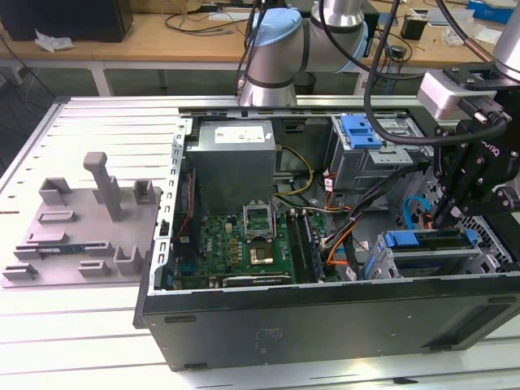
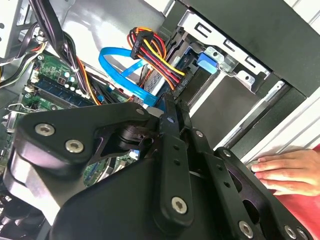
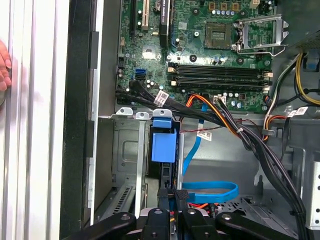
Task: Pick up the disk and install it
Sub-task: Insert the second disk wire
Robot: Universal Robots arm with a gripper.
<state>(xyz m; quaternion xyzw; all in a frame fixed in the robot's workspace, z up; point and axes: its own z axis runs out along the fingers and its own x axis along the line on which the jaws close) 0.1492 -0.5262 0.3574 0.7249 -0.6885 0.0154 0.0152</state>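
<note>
The disk [image 1: 418, 240] stands on edge in the drive cage at the case's front corner, on the exterior view's right, with its blue carrier showing along the top. In the first wrist view the carrier's blue tab [image 3: 163, 141] sits inside the cage slot. My gripper [image 1: 441, 218] hangs straight over the disk's rear end. Its fingers are closed to a narrow gap, with their tips at the disk's edge near the blue data cable [image 3: 207, 192]. Both wrist views show the gripper [image 2: 169, 105] [image 3: 171, 196] nearly shut, most likely with the disk's edge between the fingers.
The open computer case [image 1: 325, 313] lies on a slatted table. A bundle of black, orange and red cables [image 2: 150, 50] crosses beside the cage. Another blue carrier [image 1: 361, 130] sits in the far bay. A person's hand [image 2: 290, 172] rests beside the case. A grey fixture [image 1: 89, 219] stands at the exterior view's left.
</note>
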